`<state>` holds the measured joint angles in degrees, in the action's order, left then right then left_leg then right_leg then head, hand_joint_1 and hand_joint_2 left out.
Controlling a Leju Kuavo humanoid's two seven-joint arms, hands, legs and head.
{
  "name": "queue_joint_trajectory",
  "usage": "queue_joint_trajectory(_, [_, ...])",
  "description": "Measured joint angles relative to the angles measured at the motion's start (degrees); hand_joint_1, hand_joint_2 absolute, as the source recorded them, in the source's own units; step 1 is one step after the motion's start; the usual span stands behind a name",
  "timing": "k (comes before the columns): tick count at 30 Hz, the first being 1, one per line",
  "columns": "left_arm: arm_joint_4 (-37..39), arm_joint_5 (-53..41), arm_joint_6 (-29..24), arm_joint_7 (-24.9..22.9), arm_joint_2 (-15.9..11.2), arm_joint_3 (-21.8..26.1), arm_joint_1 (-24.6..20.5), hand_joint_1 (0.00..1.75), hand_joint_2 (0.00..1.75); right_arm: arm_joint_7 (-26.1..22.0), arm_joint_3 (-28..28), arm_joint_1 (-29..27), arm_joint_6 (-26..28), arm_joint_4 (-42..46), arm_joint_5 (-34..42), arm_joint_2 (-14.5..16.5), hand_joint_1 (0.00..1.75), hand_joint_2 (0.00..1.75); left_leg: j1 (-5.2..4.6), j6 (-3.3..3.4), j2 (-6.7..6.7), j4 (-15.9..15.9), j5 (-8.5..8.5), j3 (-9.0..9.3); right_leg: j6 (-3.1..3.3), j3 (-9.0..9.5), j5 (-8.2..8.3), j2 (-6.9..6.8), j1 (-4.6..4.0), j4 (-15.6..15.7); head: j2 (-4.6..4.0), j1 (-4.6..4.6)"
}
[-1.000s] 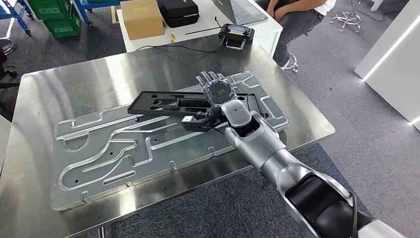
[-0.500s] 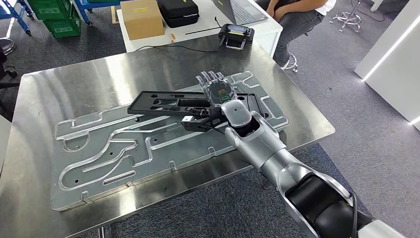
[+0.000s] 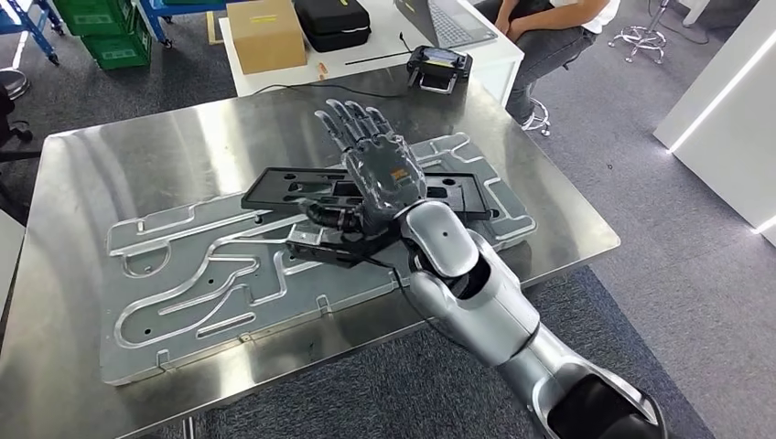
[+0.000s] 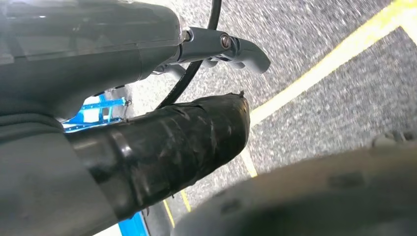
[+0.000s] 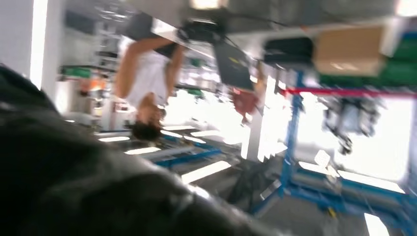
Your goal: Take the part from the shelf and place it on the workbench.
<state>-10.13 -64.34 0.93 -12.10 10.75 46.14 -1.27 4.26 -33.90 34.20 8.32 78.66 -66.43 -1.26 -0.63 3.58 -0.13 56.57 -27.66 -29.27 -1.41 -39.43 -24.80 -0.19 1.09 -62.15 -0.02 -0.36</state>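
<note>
black moulded plastic part (image 3: 302, 187), long, flat and pierced with cut-outs, lies at centre frame in the head view, resting on the grey machined aluminium plate (image 3: 183, 274) that covers the brushed steel workbench (image 3: 73, 165). the right hand (image 3: 371, 169) is rising fast, well above the part's right half, fingers spread and holding nothing; no fingertip touches the part. judged from its look, the part is light and stiff, with a smooth surface that could slip; its long span would tip if lifted by one end, so a grasp on the rim or through a cut-out near mid-length seems soundest. at top of frame stand a tan cardboard box (image 3: 264, 33), a black zipped case (image 3: 332, 22) and a seated person (image 3: 549, 32).

the head view alone gives the lie of part and bench. the left wrist view looks down on speckled grey floor crossed by a yellow line (image 4: 334, 54), with the left hand (image 4: 162, 147) close and dark at the left edge; its pose cannot be told. the right wrist view, blurred and inverted, looks out across the room at blue shelving (image 5: 295, 147), not at the part
</note>
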Motion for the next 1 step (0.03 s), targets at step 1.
queue_joint_trajectory(1, [0.0,0.0,-0.1,0.1,0.0,0.0,0.0,0.0,0.0,-0.2,-0.2,-0.8,0.1,1.7,0.1,-0.2,0.0,0.0,-0.03,0.1,0.01,-0.1,0.1,-0.04,0.0,-0.42,-1.06,0.03,0.01,-1.3,0.0,0.01])
